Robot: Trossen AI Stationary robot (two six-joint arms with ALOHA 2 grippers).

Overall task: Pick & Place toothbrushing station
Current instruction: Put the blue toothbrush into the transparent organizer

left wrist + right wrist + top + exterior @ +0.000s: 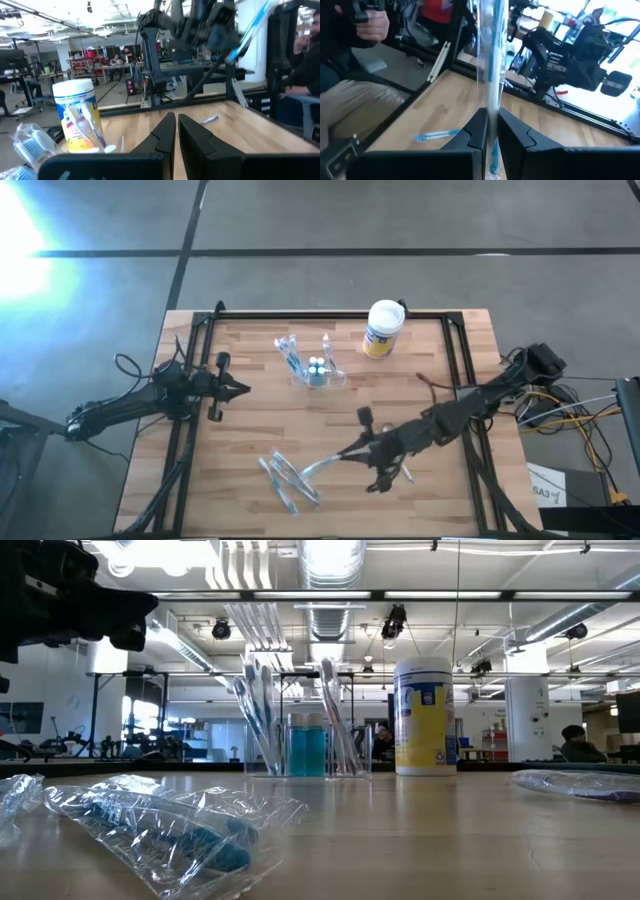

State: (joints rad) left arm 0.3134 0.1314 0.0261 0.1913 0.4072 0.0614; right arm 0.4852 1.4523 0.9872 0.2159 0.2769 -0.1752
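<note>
a: where is the toothbrushing station (317,372)?

b: it stands toward the far middle of the table (440,500), a clear plastic holder with wrapped brushes leaning out of it and white-capped blue tubes inside. the white canister (382,328) with the yellow-blue label stands just to its right and a little farther back.

a: how would it handle?

b: my guess is light and stiff, thin-walled, so a hard squeeze could crack or flex it. the clear plastic looks slick, and with tall brushes standing in it it is likely top-heavy and easy to tip. i'd take it low, across one of its short walls or over the rim at an end, clear of the brushes, and keep it upright.

a: and the grippers?

b: the right gripper (336,459) hovers over the near middle, fingers clamped on a wrapped toothbrush (492,75); the right wrist view shows the wrapper pinched between them. more wrapped toothbrushes (287,478) lie on the table just to its left. the left gripper (240,389) waits at the left side, well apart from the holder, holding nothing, its fingers drawn nearly together.

a: risks?

b: knocking the canister, or spilling the brushes if the holder tilts.
</note>
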